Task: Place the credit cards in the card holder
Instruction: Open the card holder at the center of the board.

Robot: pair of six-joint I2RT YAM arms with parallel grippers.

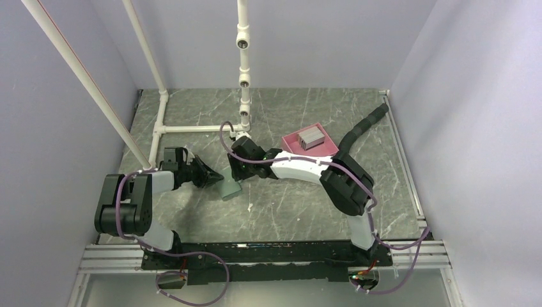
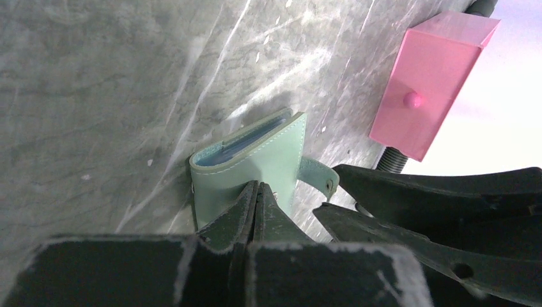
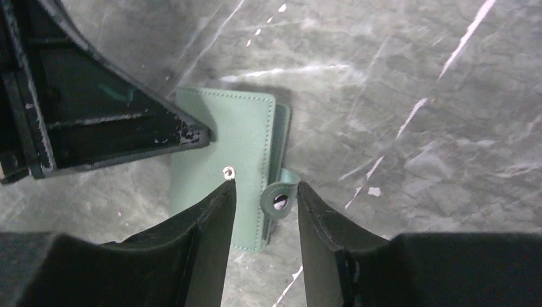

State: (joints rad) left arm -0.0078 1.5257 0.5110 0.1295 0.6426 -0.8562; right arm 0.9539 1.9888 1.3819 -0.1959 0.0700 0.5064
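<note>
At centre-left of the top view, the holder (image 1: 229, 190) lies folded flat on the counter (image 1: 300, 204), between the 2 claws. The left claw (image 2: 255, 192) has its fingers pressed together with nothing between them, and the tips rest on the holder's cover. The right claw (image 3: 263, 187) is partly open and holds nothing. Its 2 fingers stand over the holder. The snap tab (image 3: 281, 195) sticks out loose between them, close to the finger at the right of the wrist frame. The stud (image 3: 228, 171) on the cover sits just at the other fingertip. In the left wrist view, a blue-grey edge shows along the holder's open side; whether it is lining or a card cannot be told. The cards (image 1: 312, 137), a grey stack, lie in the pink tray (image 1: 291, 142), upper right of centre and apart from the holder.
</note>
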